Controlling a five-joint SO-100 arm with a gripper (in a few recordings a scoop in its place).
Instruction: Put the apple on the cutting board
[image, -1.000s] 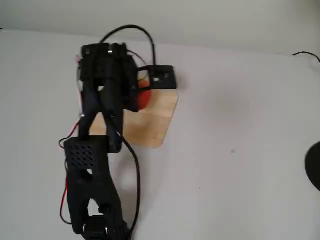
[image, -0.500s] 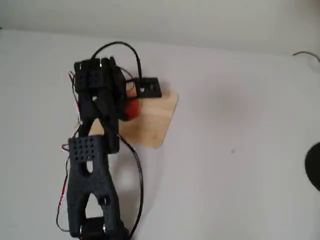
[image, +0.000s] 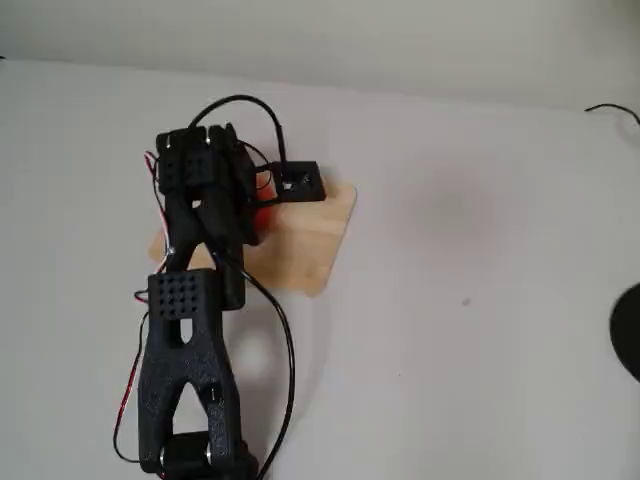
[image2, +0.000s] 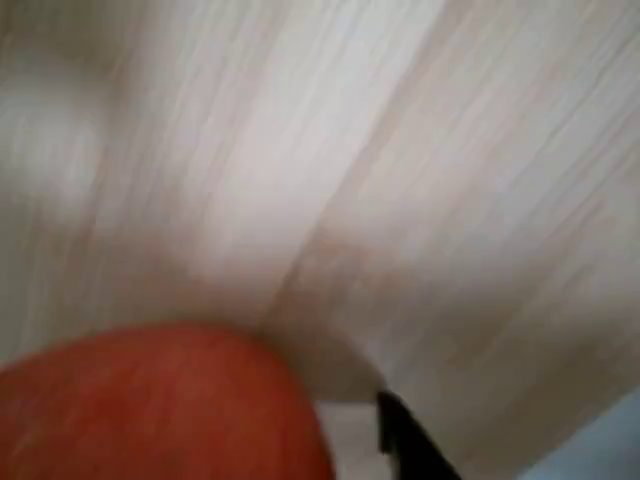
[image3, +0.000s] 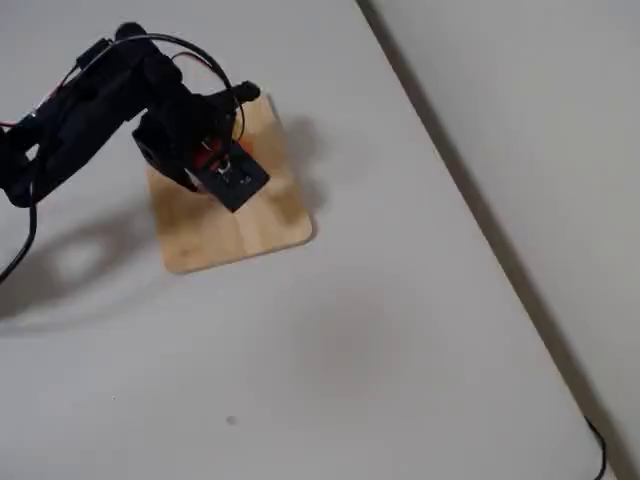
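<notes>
Arm (image: 185, 340), black, reaches from the bottom left of a fixed view up toward the upper left of centre, with red and black wires looped along it. Gripper (image: 255, 205) sits over the left half of the cutting board (image: 305, 245), which lies on the white table (image: 470, 330) slightly turned, its right end and lower right corner clear of the arm.

Apple (image: 262, 212) shows as a small red patch just right of the gripper body, tucked under the black camera mount, over the board's upper left part. In the other fixed view the board (image3: 220, 235) lies in the upper left of the frame and the gripper (image3: 215, 160) hangs above its far half; a sliver of red apple (image3: 210, 157) shows between the black parts there.

Wrist view: apple (image2: 160, 405) fills the lower left, red and blurred, very near the lens. Behind it the pale plank strips of the board (image2: 440, 180) run diagonally across the frame. A dark fingertip (image2: 405, 440) juts up at the bottom just right of the apple.

Finger state: the apple lies between the gripper parts, but how wide the fingers stand, and whether they grip it, cannot be told. Whether the apple touches the board also cannot be told.
</notes>
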